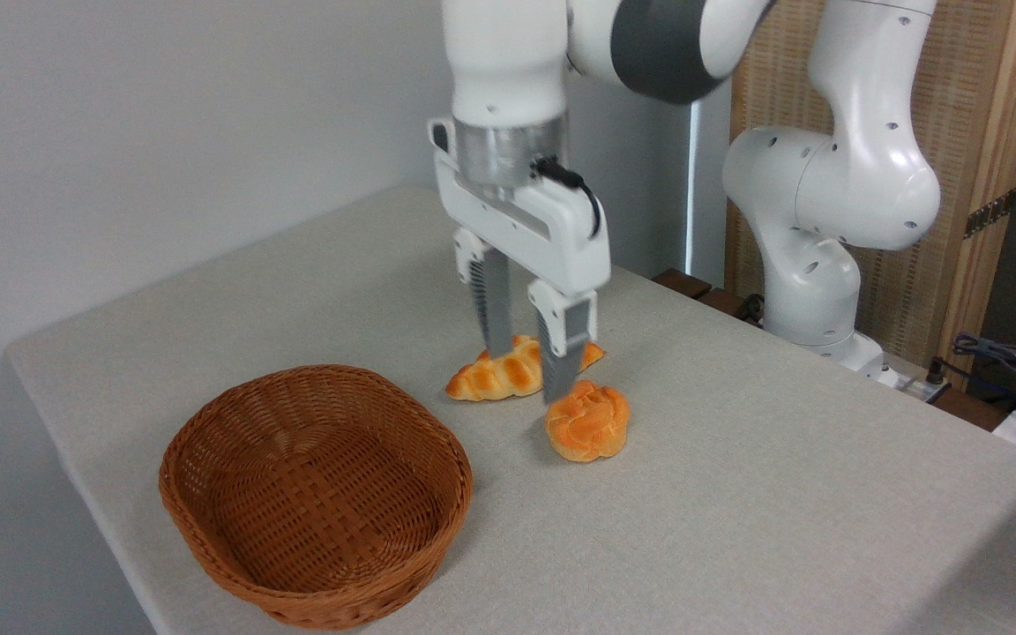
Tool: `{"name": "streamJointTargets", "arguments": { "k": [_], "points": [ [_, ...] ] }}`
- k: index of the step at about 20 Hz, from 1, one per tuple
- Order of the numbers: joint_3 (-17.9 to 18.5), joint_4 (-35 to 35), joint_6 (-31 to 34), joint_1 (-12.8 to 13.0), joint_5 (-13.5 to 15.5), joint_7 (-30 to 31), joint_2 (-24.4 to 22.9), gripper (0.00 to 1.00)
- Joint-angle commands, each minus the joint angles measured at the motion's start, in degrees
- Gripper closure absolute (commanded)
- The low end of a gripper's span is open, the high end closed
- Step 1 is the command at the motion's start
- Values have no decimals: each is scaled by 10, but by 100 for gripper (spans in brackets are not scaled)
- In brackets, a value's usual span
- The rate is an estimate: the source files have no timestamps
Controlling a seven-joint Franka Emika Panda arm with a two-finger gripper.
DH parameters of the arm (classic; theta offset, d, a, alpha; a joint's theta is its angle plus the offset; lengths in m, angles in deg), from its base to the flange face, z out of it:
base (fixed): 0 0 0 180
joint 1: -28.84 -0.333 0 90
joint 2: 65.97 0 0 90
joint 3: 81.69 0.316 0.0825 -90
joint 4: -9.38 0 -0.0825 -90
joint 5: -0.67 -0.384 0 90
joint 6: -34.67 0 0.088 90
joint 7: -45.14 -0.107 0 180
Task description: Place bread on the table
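The table is a wide slab in pale grey-beige speckle with rounded edges, its left corner jutting toward a plain white wall; behind its far right edge stands a wooden-framed cane screen, and some dark cables lie just off the right side. Toward the near left edge sits a brown wicker basket, with nothing visible inside it. Further right, about mid-table, a long braided loaf lies flat, partly hidden behind the fingers. The white arm's base rises from beyond the far right edge, and its wrist hangs straight down over the middle. The gripper points at the table with its fingers apart — a clear gap between them, nothing held. The bun rests on the table just right of the loaf and nearer the front edge, right of the basket and apart from it; the right fingertip ends at the bun's upper left edge — whether it touches cannot be told.
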Motion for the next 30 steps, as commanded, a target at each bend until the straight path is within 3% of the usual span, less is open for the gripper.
{"name": "streamJointTargets", "arguments": {
  "k": [1,5,9,14,22,25,30],
  "points": [
    [-10,-143,58,3,13,41,87,0],
    [-11,-266,122,3,13,85,163,0],
    [-12,-344,159,3,13,91,200,0],
    [-49,-356,195,3,2,105,199,0],
    [-40,-356,195,3,-1,112,198,0],
    [-41,-356,195,4,-29,112,198,0],
    [-39,-357,198,15,-34,115,197,0]
  ]
}}
